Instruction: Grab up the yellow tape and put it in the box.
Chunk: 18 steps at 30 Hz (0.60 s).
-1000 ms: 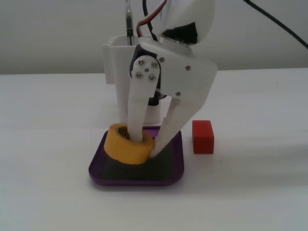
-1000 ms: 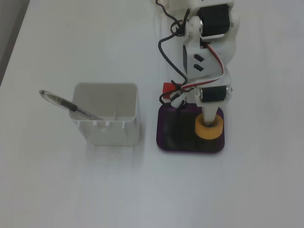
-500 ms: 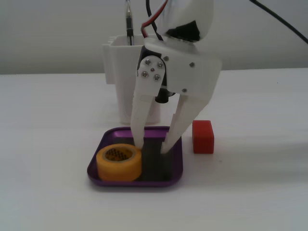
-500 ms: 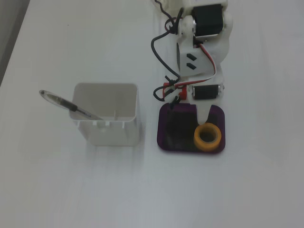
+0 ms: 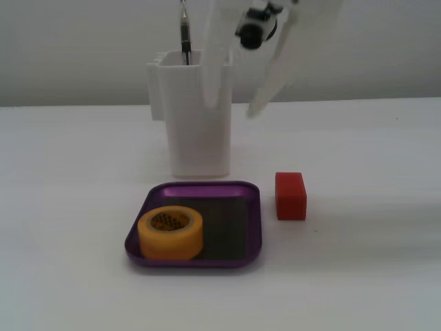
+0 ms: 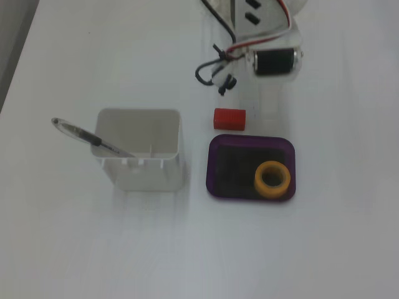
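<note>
The yellow tape (image 5: pixel 171 241) lies flat in the left front corner of the purple box (image 5: pixel 226 227) in a fixed view, its hole facing up. From above, the tape (image 6: pixel 259 179) sits in the right part of the box (image 6: pixel 234 171). My gripper (image 5: pixel 231 107) hangs high above the table, in front of the white container, open with nothing between its white fingers (image 5: pixel 209 76). It is well clear of the tape and the box. In the top-down fixed view the wrist's servo (image 6: pixel 274 60) shows beyond the box; the fingers blur into the white table.
A red block (image 5: pixel 290 196) stands just right of the box; from above the block (image 6: pixel 229 118) lies beyond the box's far edge. A tall white container (image 5: pixel 196 117) (image 6: pixel 140 149) holds a pen (image 5: pixel 184 34) (image 6: pixel 87 136). Loose wires (image 6: pixel 215 68) hang by the arm.
The gripper let the tape go into the box, then rose and drew back from it. The tape dropped from tilted on a finger to lying flat in the box.
</note>
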Each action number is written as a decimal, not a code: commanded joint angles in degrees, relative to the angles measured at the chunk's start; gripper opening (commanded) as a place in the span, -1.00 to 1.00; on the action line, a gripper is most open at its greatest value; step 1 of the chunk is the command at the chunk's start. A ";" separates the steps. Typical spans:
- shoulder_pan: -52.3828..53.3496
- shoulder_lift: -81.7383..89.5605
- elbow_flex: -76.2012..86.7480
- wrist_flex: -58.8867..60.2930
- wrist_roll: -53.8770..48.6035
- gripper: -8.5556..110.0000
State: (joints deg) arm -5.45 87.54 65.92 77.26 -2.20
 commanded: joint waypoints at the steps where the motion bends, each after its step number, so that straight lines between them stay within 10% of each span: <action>1: -0.53 12.30 -0.70 5.36 0.53 -0.70; 18: -0.18 56.51 68.03 -23.47 -0.09 -0.70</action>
State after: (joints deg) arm -5.80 136.67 124.10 61.26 -1.85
